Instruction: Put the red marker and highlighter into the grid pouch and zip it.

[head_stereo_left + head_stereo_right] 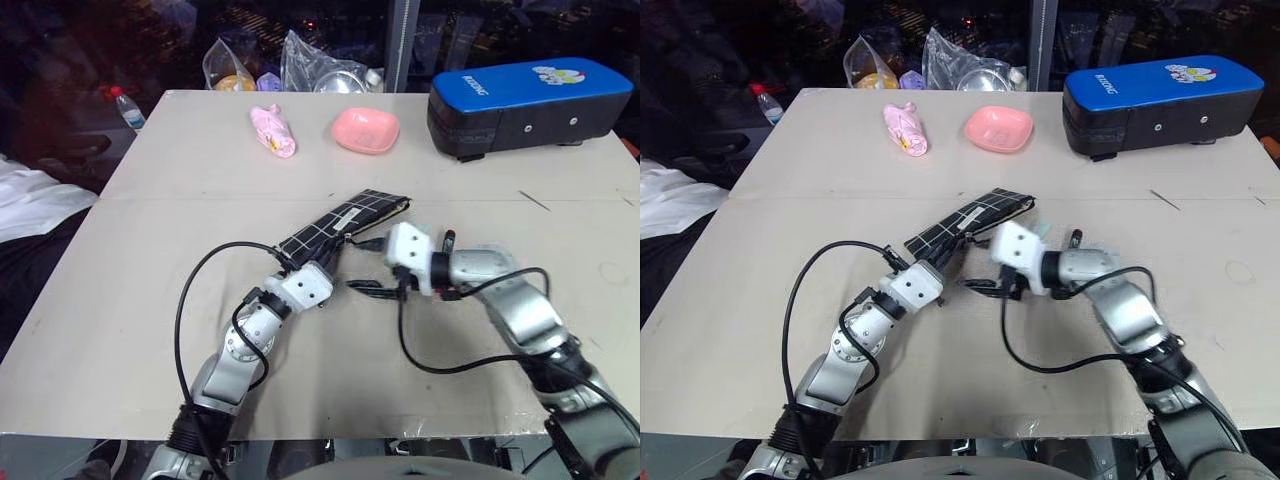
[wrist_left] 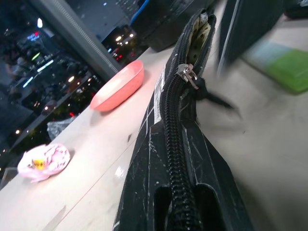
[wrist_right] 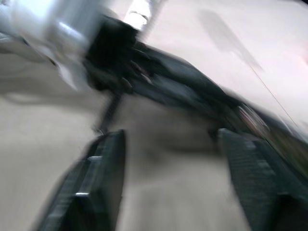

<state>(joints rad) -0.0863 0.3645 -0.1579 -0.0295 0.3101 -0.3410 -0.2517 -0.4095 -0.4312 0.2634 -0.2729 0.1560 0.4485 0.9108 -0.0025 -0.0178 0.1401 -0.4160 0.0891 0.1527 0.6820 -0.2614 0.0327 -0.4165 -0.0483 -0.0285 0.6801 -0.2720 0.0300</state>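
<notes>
The grid pouch lies slantwise near the middle of the desk, raised at its near end, where the left pincer is clamped tight on that corner. In the left wrist view the zipper runs closed along the near part of the pouch's top edge, with the metal pull partway along and a long gap open beyond it. The right pincer hovers just beside the pouch on its right, its two black fingers spread wide with nothing between them. A green patch on the desk, seen blurred past the pouch, may be the highlighter. At the far edge of the desk sit a pink dish, a crumpled pink wrapper and a blue-topped black case.
</notes>
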